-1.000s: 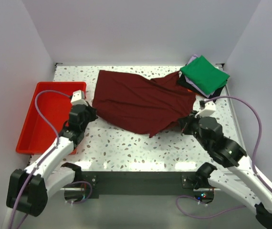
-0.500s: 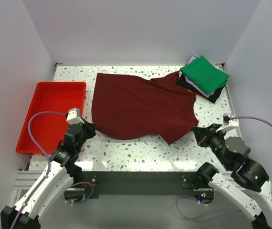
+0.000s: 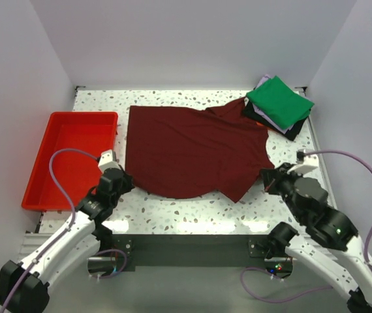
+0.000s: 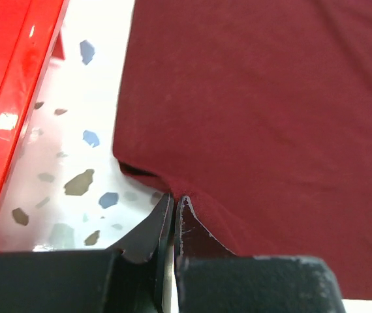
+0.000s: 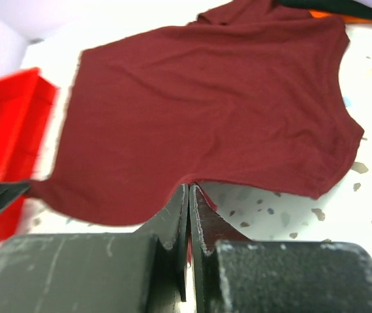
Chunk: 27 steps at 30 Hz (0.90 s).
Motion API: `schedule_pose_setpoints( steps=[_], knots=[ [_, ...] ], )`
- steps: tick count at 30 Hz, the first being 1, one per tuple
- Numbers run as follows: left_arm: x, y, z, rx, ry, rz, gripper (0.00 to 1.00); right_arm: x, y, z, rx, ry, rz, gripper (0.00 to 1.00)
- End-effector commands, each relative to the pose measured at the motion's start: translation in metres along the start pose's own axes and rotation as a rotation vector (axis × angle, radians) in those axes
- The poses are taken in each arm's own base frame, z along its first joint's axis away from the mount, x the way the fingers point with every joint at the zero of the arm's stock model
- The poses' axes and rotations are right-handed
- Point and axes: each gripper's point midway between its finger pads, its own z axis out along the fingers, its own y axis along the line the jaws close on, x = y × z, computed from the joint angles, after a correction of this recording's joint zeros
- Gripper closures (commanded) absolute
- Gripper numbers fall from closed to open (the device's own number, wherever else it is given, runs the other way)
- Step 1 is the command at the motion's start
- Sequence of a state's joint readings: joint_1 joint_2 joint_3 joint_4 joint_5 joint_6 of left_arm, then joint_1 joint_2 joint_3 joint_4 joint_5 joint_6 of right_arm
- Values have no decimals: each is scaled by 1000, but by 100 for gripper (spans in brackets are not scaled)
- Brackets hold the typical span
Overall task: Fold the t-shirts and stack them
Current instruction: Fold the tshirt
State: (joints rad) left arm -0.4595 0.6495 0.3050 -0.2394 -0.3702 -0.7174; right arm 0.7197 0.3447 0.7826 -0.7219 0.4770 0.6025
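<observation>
The dark maroon t-shirt (image 3: 192,150) lies spread across the middle of the table. My left gripper (image 3: 126,183) is shut on its near-left hem corner; the left wrist view shows the jaws (image 4: 174,199) pinching the cloth (image 4: 271,98). My right gripper (image 3: 265,175) is shut on the near-right edge; the right wrist view shows the hem pinched at the tips (image 5: 190,189), with the shirt (image 5: 205,111) beyond. A stack of folded shirts sits at the back right, the green one (image 3: 279,101) on top, with black, lavender and orange edges under it.
The red plastic tray (image 3: 62,163) stands at the table's left edge, just left of my left gripper; it also shows in the left wrist view (image 4: 16,98) and the right wrist view (image 5: 6,124). White walls enclose the table on three sides.
Both grippers have pulled the shirt's near edge toward the front of the table. The shirt now lies flatter and wider.
</observation>
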Motion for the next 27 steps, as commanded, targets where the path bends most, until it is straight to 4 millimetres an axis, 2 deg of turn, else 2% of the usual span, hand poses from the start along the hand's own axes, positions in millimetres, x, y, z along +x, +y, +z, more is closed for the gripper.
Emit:
schedule_pose_setpoints(
  steps=[1,2,5,6,8,9,10,12,15,16,18,19,21,22,23,25,27],
  knots=[
    [-41,-19,7,15,-117,-23,100,-16,3,26,71,-79,-17,100],
    [-42,-18,10,8,-113,-20,100,-12,4,37,104,-60,-40,100],
    [-46,-15,22,0,-91,-16,100,-17,8,53,143,-78,-57,100],
    [-49,-12,26,3,-85,-22,100,-11,8,64,170,-55,-89,100],
    [-49,-10,32,8,-69,-23,100,-18,10,73,195,-73,-100,100],
    [-57,-12,35,23,-87,-28,100,-13,9,82,226,-53,-130,100],
    [-57,-11,38,19,-83,-23,100,-20,9,86,241,-70,-128,100],
    [-65,-12,40,14,-91,-14,100,-21,8,96,257,-60,-147,100],
    [-69,-10,46,3,-90,-9,100,-25,2,118,272,-34,-138,100],
    [-68,-10,49,4,-84,-7,100,-30,-7,130,296,-33,-123,100],
    [-68,-9,54,-3,-71,0,100,-32,-7,142,279,-19,-117,100],
    [-70,-9,55,-2,-75,-2,100,-41,-10,147,289,-28,-109,100],
    [-74,-11,58,2,-74,1,100,-36,-13,163,292,11,-117,100],
    [-74,-10,62,-3,-67,2,100,-45,-15,168,294,-7,-106,100],
    [-75,-11,64,-1,-68,2,100,-39,-19,178,305,19,-111,100],
    [-77,-10,70,-6,-61,3,100,-48,-22,187,313,16,-105,100],
    [-81,-10,74,-7,-60,4,100,-44,-28,200,331,38,-111,100]
  ],
)
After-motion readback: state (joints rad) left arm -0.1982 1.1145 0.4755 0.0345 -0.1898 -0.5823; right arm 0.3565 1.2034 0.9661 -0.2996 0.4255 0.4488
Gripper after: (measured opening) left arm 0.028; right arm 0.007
